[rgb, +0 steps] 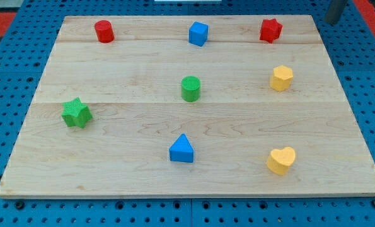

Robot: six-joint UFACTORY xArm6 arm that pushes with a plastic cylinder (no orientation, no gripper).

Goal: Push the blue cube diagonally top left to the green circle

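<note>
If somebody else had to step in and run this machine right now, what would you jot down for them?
My tip is at the view's top right corner, just off the wooden board, touching no block.
The blue cube sits near the board's top edge, straight above the green circle in the view and apart from it.
Done: nothing visible yet; the cube is not at the circle's top left.
Left: bring my tip to the cube and push it to sit diagonally top left of the green circle, steering wide of the red cylinder further left.
</note>
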